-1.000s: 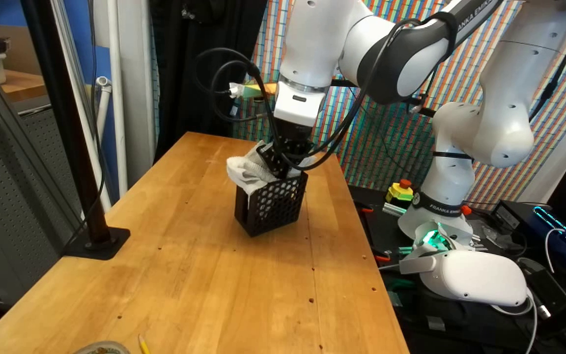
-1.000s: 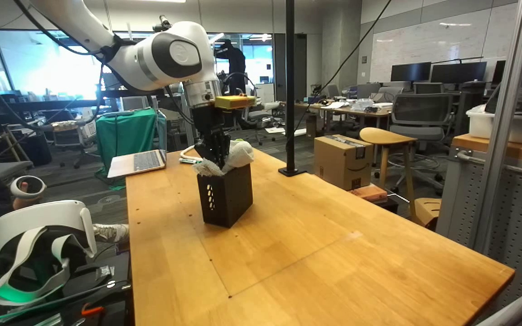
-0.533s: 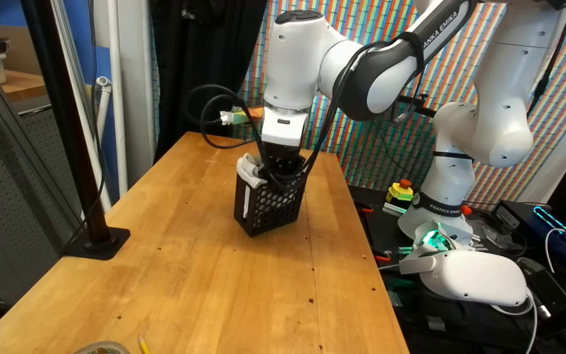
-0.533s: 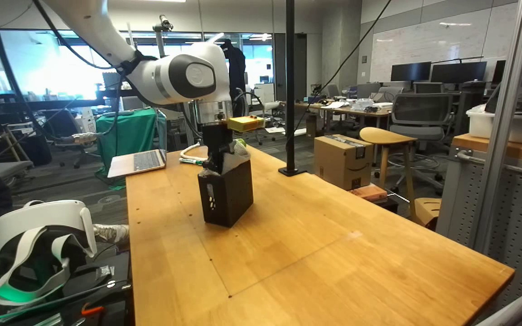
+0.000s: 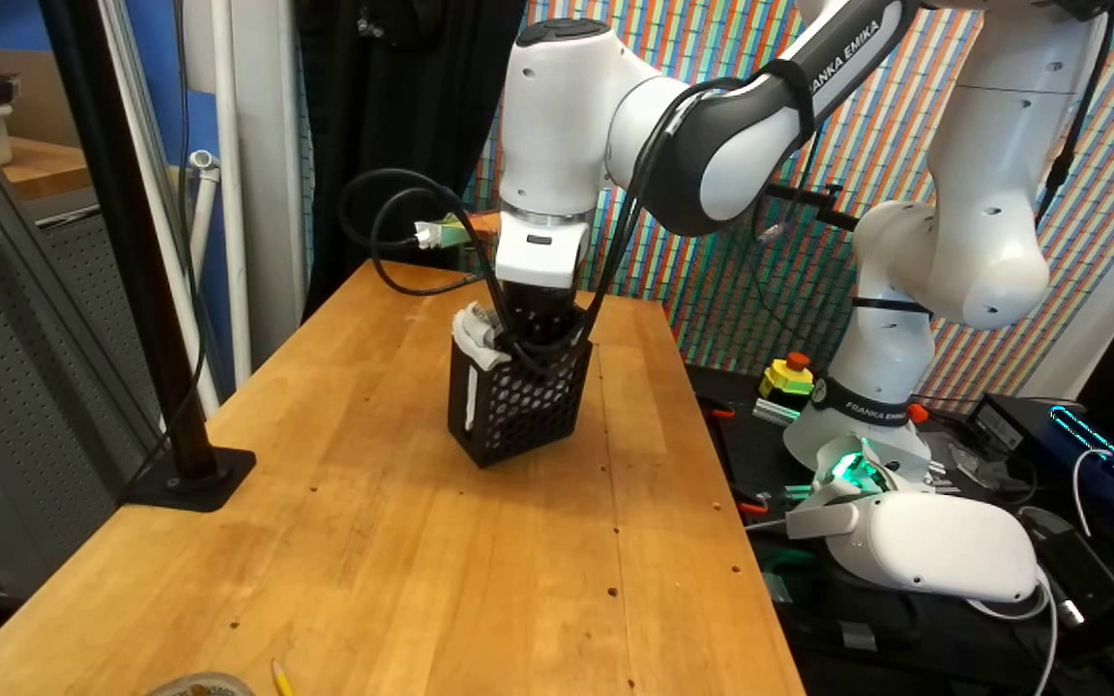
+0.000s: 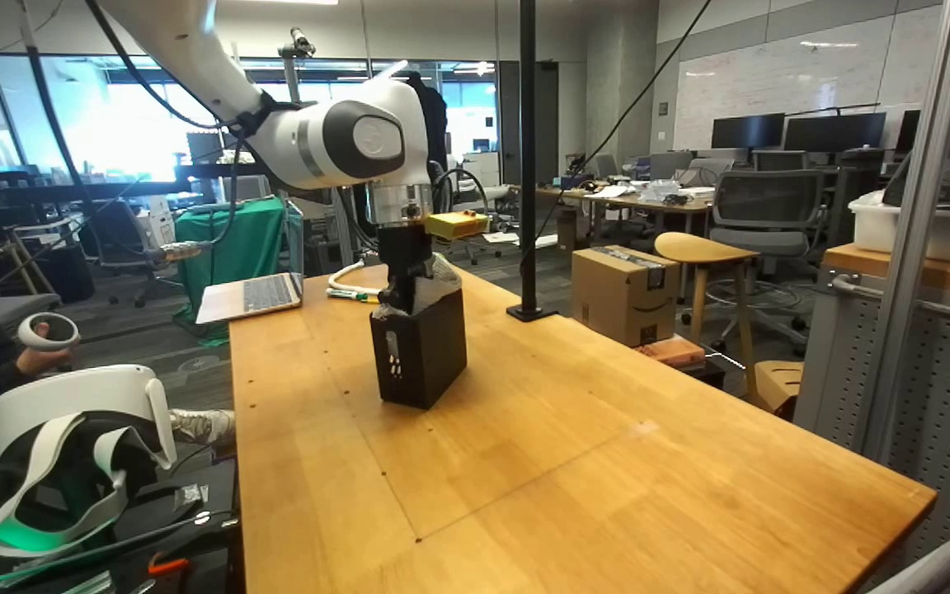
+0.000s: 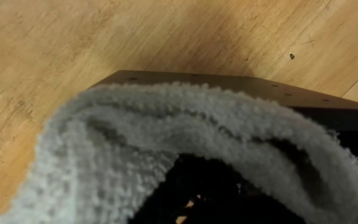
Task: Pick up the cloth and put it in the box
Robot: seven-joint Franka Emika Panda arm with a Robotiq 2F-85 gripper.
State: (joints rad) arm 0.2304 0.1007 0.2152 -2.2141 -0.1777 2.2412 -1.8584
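White, nubbly cloth (image 5: pixel 480 338) is sitting partly inside the black box (image 6: pixel 442 351); in an exterior view a honeycomb wall (image 5: pixel 530 414) is showing, in the wrist view fuzzy folds (image 7: pixel 179 129). The gripper (image 6: pixel 401 290) is hanging into it, fingertips hidden; I cannot tell their spread or hold

The wooden table (image 5: pixel 518 561) bears 1 black box (image 6: pixel 421 355) around the lower end of the gripper (image 6: pixel 402 285). In an exterior view, 1 pole base (image 5: pixel 194 486) stands left of the gripper; 1 pencil (image 5: pixel 282 679) and 1 cropped round item (image 5: pixel 199 682) lie well apart from it.
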